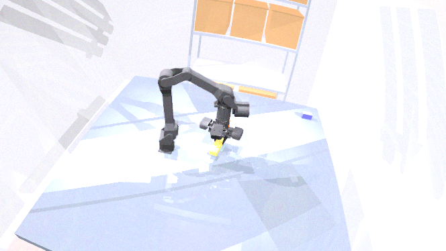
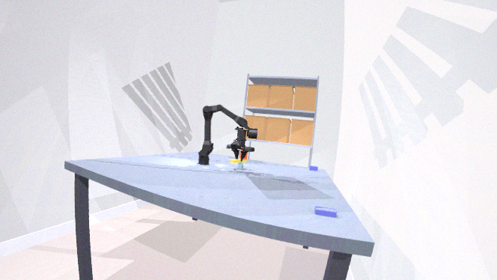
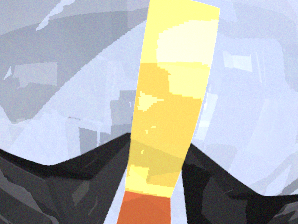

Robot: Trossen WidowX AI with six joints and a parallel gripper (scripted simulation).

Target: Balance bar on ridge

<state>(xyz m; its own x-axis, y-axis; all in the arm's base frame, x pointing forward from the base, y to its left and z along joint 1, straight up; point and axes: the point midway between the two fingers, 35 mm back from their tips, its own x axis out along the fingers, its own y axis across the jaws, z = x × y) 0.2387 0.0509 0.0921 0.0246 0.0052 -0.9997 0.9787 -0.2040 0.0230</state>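
The yellow bar (image 1: pixel 215 149) (image 2: pixel 235 161) (image 3: pixel 170 115) is between the fingers of my gripper (image 2: pixel 239 159) (image 3: pixel 157 144), which is shut on it. Its yellow arm looks about level in the exterior view. An orange part (image 2: pixel 244 154) (image 3: pixel 144 209) adjoins it and stands up behind the fingers. The small grey-green ridge (image 2: pixel 240 166) is directly below the bar and gripper, on the table (image 1: pixel 134 215) (image 2: pixel 209 191). The bar is clear of the table top. Whether it touches the ridge top I cannot tell; in the wrist view the bar hides the ridge.
A blue block (image 1: pixel 307 116) (image 2: pixel 313 168) lies at the far right of the table. Another blue block (image 2: pixel 325 212) lies near the right front corner in the exterior view. A shelf rack with orange boxes (image 1: pixel 249 21) (image 2: pixel 281 98) stands behind the table.
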